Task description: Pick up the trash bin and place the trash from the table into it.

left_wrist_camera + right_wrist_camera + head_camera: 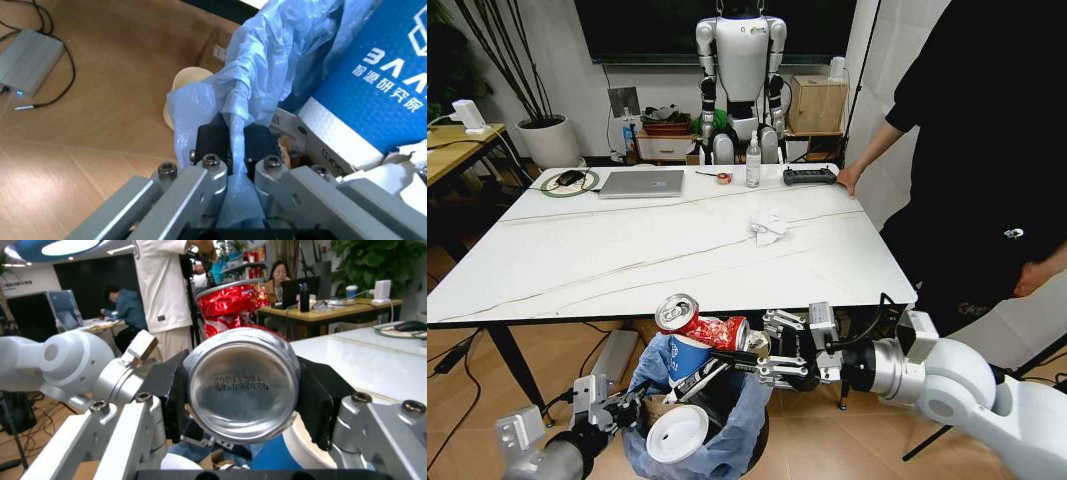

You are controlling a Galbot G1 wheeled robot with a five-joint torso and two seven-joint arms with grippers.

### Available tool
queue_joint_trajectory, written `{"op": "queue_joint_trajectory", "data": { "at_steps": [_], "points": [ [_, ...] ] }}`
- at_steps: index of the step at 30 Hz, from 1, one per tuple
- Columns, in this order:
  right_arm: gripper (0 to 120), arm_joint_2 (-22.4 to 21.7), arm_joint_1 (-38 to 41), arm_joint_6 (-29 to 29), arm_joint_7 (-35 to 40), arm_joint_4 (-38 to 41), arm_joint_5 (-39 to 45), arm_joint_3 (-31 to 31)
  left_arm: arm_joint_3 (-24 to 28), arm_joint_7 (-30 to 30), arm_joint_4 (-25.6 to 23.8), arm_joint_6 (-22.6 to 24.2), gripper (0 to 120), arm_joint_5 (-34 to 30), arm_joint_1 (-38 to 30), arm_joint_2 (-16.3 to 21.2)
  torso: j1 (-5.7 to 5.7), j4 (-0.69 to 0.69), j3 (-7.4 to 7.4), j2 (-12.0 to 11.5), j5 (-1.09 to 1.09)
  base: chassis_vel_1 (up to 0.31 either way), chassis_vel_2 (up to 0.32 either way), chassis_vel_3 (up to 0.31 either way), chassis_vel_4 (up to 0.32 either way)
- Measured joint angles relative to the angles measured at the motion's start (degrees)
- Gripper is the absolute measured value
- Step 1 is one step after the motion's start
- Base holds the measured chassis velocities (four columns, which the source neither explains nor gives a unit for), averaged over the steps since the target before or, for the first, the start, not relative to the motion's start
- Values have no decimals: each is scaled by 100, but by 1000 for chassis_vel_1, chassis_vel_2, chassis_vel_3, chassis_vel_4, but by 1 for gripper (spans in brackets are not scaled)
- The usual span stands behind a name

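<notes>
Below the glossy white counter (627, 250), the right pincer (762, 357) pinches a light, dentable red drink can (702, 325) by its sides over the blue-bagged dark trash bin (727, 440); the left pincer (233, 175) clamps its flimsy liner rim.

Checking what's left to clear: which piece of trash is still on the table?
The crumpled white tissue, on the white table. The blue cup and white lid sit in the trash bin; the right claw grips the red can.

- The table (627, 250) has a glossy white, faintly veined top.
- The red can (241, 382) is shiny metal with a smooth silver base.
- The trash bin (727, 445) wears a crinkled translucent blue plastic liner.
- The tissue (768, 226) looks like crumpled paper, possibly.
</notes>
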Motion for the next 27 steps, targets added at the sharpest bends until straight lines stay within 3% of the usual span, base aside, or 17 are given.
{"op": "queue_joint_trajectory", "data": {
  "at_steps": [17, 27],
  "points": [
    [47, 840, 840, 110, -570, -626, -103, -1178, -10, 7, 1, 29, 0, -32, 6, -36, 0, 1, 0, 0, 0, 0, 0, 0, 0],
    [47, 879, 800, 243, -830, -1011, -399, -1216, -12, 10, 4, 30, 0, -41, -43, -44, 0, 0, 0, 0, 0, 0, 0, 0, 0]
  ]
}}
